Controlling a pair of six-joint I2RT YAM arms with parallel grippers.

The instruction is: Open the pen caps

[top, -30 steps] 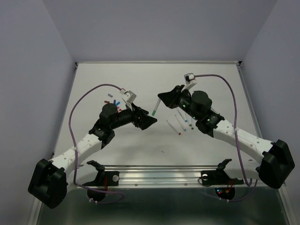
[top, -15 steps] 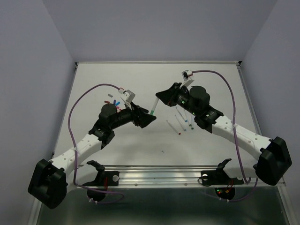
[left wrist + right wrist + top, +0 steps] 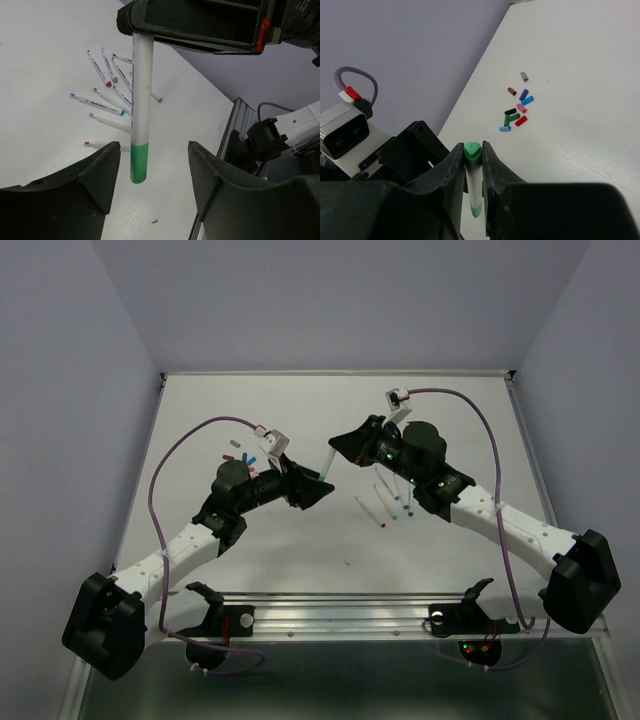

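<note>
My right gripper (image 3: 338, 446) is shut on a white pen (image 3: 326, 462) and holds it upright above the table, gripped near its green top end (image 3: 473, 150). The pen's lower end carries a green cap (image 3: 139, 162), which hangs between the spread jaws of my left gripper (image 3: 152, 150), nearer the left jaw and touching neither. My left gripper (image 3: 318, 490) is open and empty. Several loose pen caps (image 3: 516, 111) in red, green, blue, purple, pink, black and grey lie in a small heap on the table, at the left in the top view (image 3: 245, 455).
Several uncapped white pens (image 3: 112, 90) lie in a loose fan on the table, right of centre in the top view (image 3: 385, 502). A tiny dark speck (image 3: 347, 562) lies near the front. A metal rail (image 3: 340, 610) runs along the near edge.
My right gripper has carried the pen a little left and towards the left gripper. The green cap end now sits between the left jaws.
</note>
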